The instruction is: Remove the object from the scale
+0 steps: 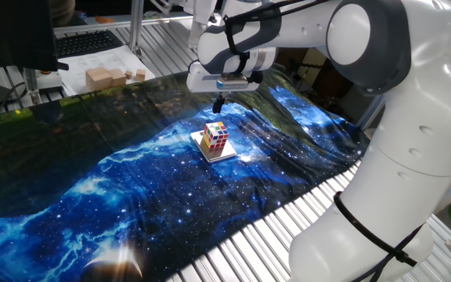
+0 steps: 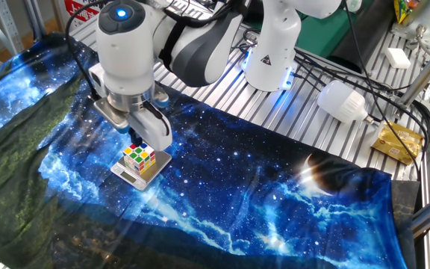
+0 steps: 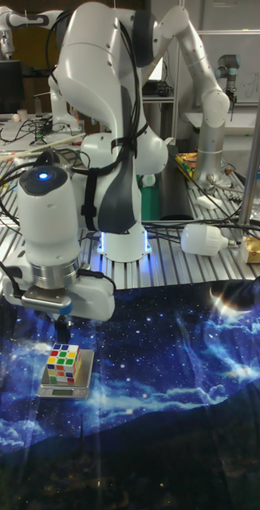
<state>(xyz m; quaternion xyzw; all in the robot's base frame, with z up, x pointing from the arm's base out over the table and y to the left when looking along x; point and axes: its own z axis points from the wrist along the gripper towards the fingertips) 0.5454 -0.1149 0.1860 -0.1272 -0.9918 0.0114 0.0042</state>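
Note:
The object, a small multicoloured puzzle cube (image 1: 216,135) (image 2: 139,157) (image 3: 64,362), sits upright on the scale (image 1: 229,154) (image 2: 129,175) (image 3: 62,391), a thin flat silver-white plate lying on the galaxy-print cloth. My gripper (image 1: 218,103) (image 2: 135,137) (image 3: 62,328) hangs pointing down, a little above the cube and just past its far edge, not touching it. Its dark fingers show as a single narrow tip, so they are shut with nothing between them.
Tan wooden blocks (image 1: 106,77) lie on white paper (image 1: 92,56) beyond the cloth's far edge. A white bulb-shaped lamp (image 2: 342,101) and a yellow packet (image 2: 398,142) rest on the slatted table by the arm's base (image 2: 271,56). The cloth (image 1: 131,184) is rumpled into ridges.

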